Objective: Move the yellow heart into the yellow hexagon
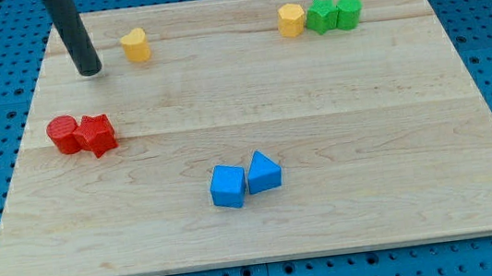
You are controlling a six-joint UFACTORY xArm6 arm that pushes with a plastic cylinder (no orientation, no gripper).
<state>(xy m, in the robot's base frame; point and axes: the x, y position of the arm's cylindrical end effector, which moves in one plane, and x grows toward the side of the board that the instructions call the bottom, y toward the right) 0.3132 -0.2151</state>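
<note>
The yellow heart sits on the wooden board near the view's top left. The yellow hexagon sits near the view's top, right of centre, touching a green block. My tip rests on the board just to the left of the yellow heart, a small gap apart from it. The rod rises up and out of the view's top.
A second green block sits right of the first. A red cylinder and a red star touch at the view's left. Two blue blocks sit together below centre. The board's edge meets a blue pegboard.
</note>
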